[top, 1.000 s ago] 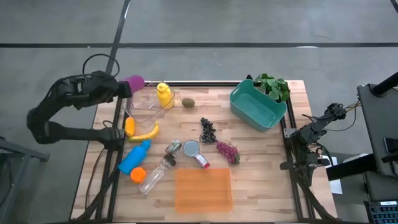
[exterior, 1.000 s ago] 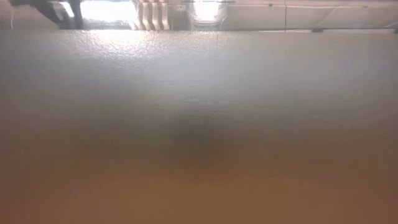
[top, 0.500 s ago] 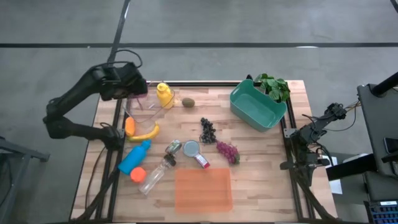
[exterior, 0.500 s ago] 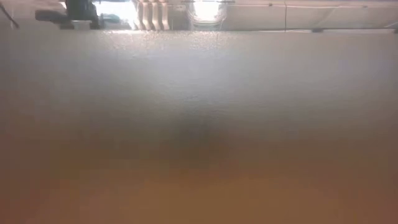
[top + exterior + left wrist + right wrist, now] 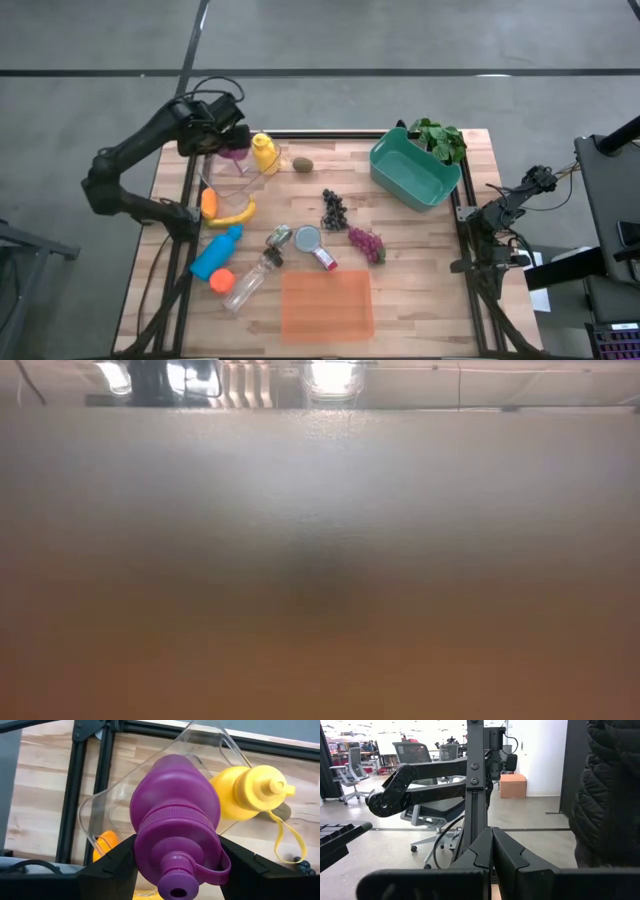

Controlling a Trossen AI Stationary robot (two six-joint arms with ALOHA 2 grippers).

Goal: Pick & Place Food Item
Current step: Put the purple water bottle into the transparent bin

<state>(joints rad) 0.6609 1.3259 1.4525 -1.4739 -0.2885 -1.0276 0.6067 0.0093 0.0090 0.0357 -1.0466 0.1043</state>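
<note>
The left gripper [image 5: 175, 865] holds a purple bottle [image 5: 175, 840]. Its two dark fingers [image 5: 112, 867] are about half open and press on both sides of the bottle, just below the screw cap. In the high view this gripper [image 5: 232, 140] is in the upper left of the frame, above the far left corner of the table [image 5: 420, 290]. The bottle [image 5: 236, 152] hangs there over a clear container [image 5: 228, 175], just left of a yellow bottle [image 5: 264, 153].

The purple bottle looks like hard plastic with a smooth, rounded body. I judge it light if it is empty, stiff, and not easy to break. The smooth skin can be slippery, so a hold on the wide belly could slide. The ridged collar under the cap is the better place, and the fingers are close to it now. The cap has a loop strap at the side; it is soft and not good for a grip.

In the left wrist view the clear container [image 5: 150, 785] is directly behind the bottle, so I think the bottle is going into it. The container looks thin and light and may tip or move if the bottle hits its rim.

The right gripper [image 5: 492, 855] holds still above the right edge of the table in the high view, with its fingers fully closed and nothing between them. A person in a dark padded jacket [image 5: 610, 795] stands near it.

The low view shows nothing useful.
</note>
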